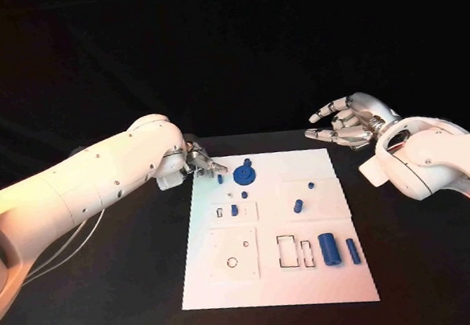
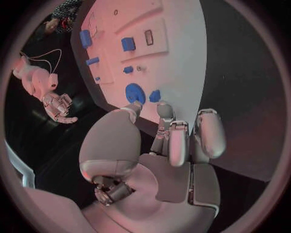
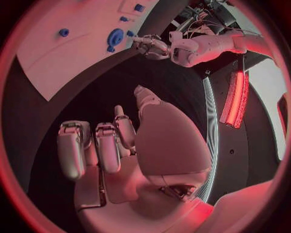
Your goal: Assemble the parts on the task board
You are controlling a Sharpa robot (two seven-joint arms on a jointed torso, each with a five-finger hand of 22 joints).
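Observation:
The white task board (image 1: 277,287) lies in the middle of the table. On its far end sits a round blue part (image 1: 245,177) (image 2: 135,92) (image 3: 115,36), with a small blue piece (image 1: 221,178) (image 2: 154,95) beside it. Other small blue pieces (image 1: 297,205) stand mid-board, and two blue cylinders (image 1: 330,249) lie near its right front. My left hand (image 1: 197,161) (image 2: 169,141) hovers at the board's far left corner, fingertips close to the small piece, holding nothing. My right hand (image 1: 346,122) (image 3: 115,145) is raised beyond the far right corner, fingers apart and empty.
Rectangular cut-outs (image 1: 288,251) and a square plate with a round hole (image 1: 234,253) mark the board's near half. Black table (image 1: 112,292) surrounds the board. A cable (image 1: 76,240) trails under my left arm.

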